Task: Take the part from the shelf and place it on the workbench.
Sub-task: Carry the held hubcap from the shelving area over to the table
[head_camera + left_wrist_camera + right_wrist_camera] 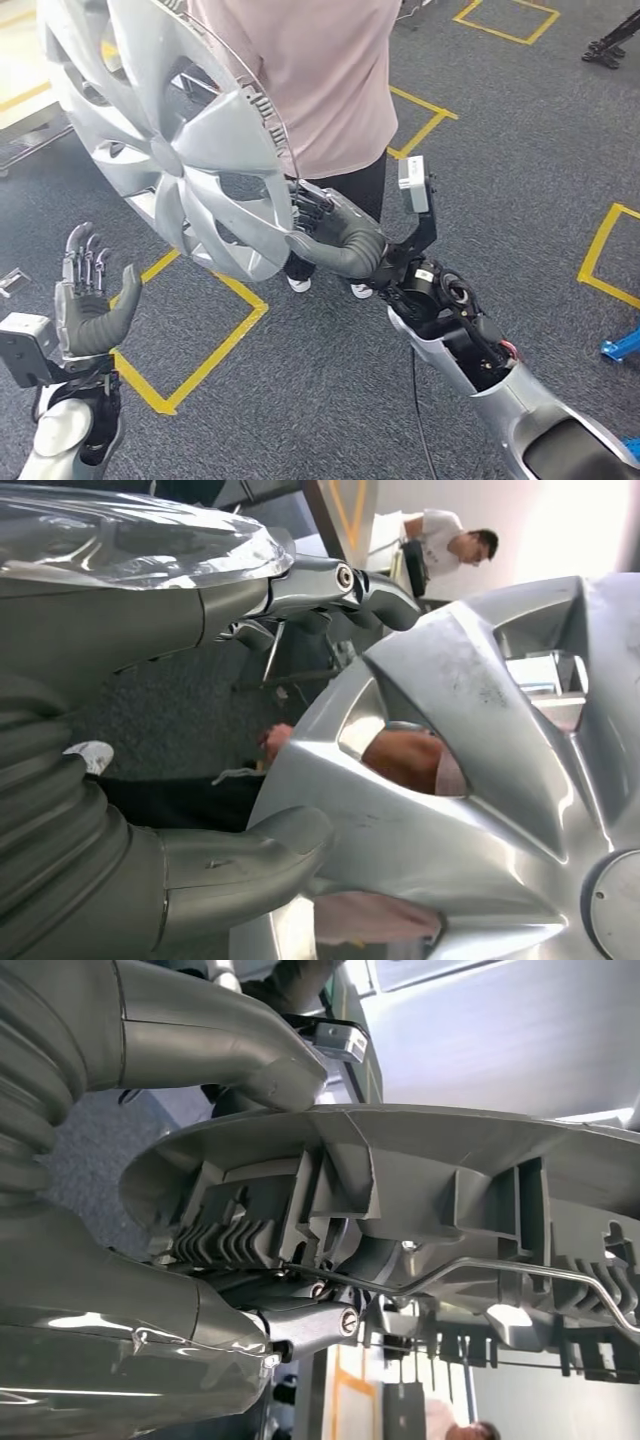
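Note:
The part is a large silver wheel cover (pixel 162 140), held up in the air at the upper left of the head view. My right hand (pixel 332 232) grips its rim at the lower right edge, thumb on one face and fingers behind. The right wrist view shows the rim (pixel 392 1160) with its clips and wire ring clamped between thumb (pixel 226 1045) and fingers (pixel 302 1320). My left hand (pixel 89 295) hangs below the cover at the lower left, fingers spread, holding nothing. In the left wrist view the cover's spokes (pixel 483 780) lie just beyond that hand (pixel 226 865).
A person in a pink top (pixel 324 80) and dark trousers stands right behind the cover. Grey carpet with yellow tape squares (pixel 196 370) lies below. Another person (pixel 445 545) sits farther off in the left wrist view. A blue object (pixel 623 347) lies at the right edge.

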You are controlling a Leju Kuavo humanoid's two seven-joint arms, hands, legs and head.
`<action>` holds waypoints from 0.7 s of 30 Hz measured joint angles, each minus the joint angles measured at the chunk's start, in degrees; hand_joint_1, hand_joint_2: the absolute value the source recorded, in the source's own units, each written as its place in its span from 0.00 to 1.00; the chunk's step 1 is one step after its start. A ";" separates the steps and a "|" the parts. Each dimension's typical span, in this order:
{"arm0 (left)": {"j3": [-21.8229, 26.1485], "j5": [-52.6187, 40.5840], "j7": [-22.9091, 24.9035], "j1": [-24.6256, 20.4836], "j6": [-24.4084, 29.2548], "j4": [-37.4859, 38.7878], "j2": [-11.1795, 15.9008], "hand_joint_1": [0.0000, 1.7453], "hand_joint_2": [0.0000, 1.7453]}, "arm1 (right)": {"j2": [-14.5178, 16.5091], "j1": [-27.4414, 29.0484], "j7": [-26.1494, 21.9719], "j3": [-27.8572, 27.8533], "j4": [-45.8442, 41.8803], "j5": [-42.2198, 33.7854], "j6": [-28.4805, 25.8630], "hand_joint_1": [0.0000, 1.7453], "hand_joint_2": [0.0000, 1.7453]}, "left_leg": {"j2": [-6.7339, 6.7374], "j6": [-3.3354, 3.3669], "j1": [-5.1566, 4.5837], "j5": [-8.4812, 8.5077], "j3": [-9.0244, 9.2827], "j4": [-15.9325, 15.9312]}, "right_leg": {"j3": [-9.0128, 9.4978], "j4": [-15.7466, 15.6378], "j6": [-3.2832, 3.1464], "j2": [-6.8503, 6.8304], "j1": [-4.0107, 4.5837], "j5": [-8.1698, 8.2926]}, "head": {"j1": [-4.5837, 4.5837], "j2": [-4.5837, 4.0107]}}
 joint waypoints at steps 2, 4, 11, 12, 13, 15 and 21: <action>0.00 0.05 -0.12 -0.13 0.01 0.11 -0.04 0.00 1.00 | 0.01 -0.20 -0.10 0.10 0.07 0.11 0.02 1.00 1.00 | -0.29 0.88 -0.41 -0.08 0.61 -1.24 | 0.34 -0.07 0.61 -0.99 0.38 -0.33 | 0.28 0.00; 0.01 0.09 -0.16 -0.13 0.03 0.19 -0.03 0.00 1.00 | 0.02 -0.38 -0.23 0.18 0.22 0.25 0.07 1.00 1.00 | -1.75 1.66 -0.30 -0.16 0.81 -1.33 | 0.75 0.03 1.23 -1.40 0.26 -0.93 | 0.61 0.00; 0.01 0.48 0.79 -0.14 0.74 0.45 -0.20 0.00 1.00 | 0.00 -0.48 -0.45 0.19 1.35 0.96 0.13 1.00 1.00 | -6.96 3.03 -0.21 -0.16 1.40 -1.50 | -7.90 17.84 1.33 5.27 0.09 -7.82 | 2.55 0.00; 0.01 0.51 0.95 -0.15 0.89 0.50 -0.21 0.00 1.00 | 0.00 -0.46 -0.40 0.18 1.50 0.97 0.02 1.00 1.00 | -7.86 3.02 -0.25 -0.18 1.46 -1.42 | -7.01 15.20 1.11 5.57 0.09 -5.76 | 2.68 0.00; 0.01 0.51 1.09 -0.17 1.06 0.52 -0.23 0.00 1.00 | 0.00 -0.45 -0.33 0.18 1.60 0.97 -0.13 1.00 1.00 | -8.75 2.97 -0.25 -0.21 1.52 -1.33 | -5.40 11.05 0.86 6.37 0.07 -3.20 | 2.85 0.00; 0.01 0.45 1.32 -0.29 1.39 0.56 -0.30 0.00 1.00 | 0.00 -0.49 -0.22 0.17 1.70 0.95 -0.37 1.00 1.00 | -10.29 2.64 -0.29 -0.17 1.28 -1.08 | -2.38 3.59 0.45 9.11 -0.13 -0.10 | 2.98 0.00; -0.01 0.19 1.62 -0.36 1.84 0.65 -0.21 0.00 1.00 | 0.00 -0.56 0.20 0.18 1.72 0.92 -1.08 1.00 1.00 | -9.97 0.67 -0.35 -0.88 -0.91 1.05 | 0.21 -0.25 -0.50 6.99 -0.62 0.35 | 2.34 0.00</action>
